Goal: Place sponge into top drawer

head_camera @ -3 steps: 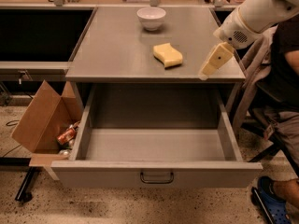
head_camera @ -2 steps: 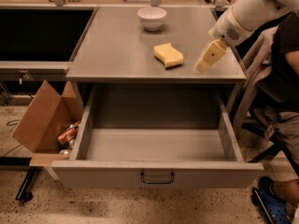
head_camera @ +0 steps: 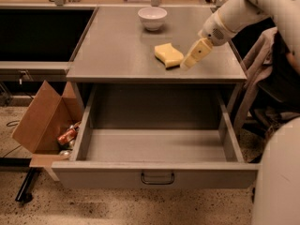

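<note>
The pale yellow sponge (head_camera: 168,55) lies on the grey counter top (head_camera: 117,55), right of centre. My gripper (head_camera: 186,65) hangs from the white arm coming in from the upper right. Its cream-yellow fingers (head_camera: 196,54) point down and left, with the tips just right of the sponge and close above the counter. The top drawer (head_camera: 157,146) stands pulled fully out below the counter and holds nothing. Its front panel carries a small dark handle (head_camera: 157,178).
A white bowl (head_camera: 152,18) stands at the back of the counter. An open cardboard box (head_camera: 44,118) with cans in it leans on the floor left of the drawer. A chair with cloth (head_camera: 265,74) stands at the right. A dark sink recess (head_camera: 42,32) lies left.
My gripper has moved left along the counter, from near its right edge to right beside the sponge. The sponge and the drawer have not moved.
</note>
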You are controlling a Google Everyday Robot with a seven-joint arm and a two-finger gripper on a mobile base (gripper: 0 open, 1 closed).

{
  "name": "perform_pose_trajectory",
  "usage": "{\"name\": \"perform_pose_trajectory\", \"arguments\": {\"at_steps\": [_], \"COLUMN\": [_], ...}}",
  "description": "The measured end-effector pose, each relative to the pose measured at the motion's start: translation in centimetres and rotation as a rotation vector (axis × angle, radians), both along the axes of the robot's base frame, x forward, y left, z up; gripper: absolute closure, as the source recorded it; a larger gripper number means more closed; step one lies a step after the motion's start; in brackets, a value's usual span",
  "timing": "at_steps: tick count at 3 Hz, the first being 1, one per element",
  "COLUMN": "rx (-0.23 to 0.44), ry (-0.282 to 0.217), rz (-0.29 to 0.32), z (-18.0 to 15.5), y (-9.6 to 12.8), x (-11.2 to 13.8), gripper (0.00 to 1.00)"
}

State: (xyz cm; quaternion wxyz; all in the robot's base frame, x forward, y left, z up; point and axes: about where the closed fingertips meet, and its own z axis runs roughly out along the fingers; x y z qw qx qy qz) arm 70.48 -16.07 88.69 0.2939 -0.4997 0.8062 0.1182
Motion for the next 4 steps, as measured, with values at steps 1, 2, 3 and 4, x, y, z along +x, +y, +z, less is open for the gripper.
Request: {"name": "perform_pose_trajectory", "arguments": {"at_steps": [1,2,3,4], "rx": [0.05,0.09,0.11,0.122], "ry": [0.019,0.037,0.042,0.038], "rz": [-0.017,-0.025,-0.034,-0.04], "z": [-1.9,-3.9,-4.8,-5.2], "y": [0.7,1.9,2.5,3.8], "x": [1.8,3.4,4.4,5.3], "gripper": [0.0,0.0,0.0,0.27]}}
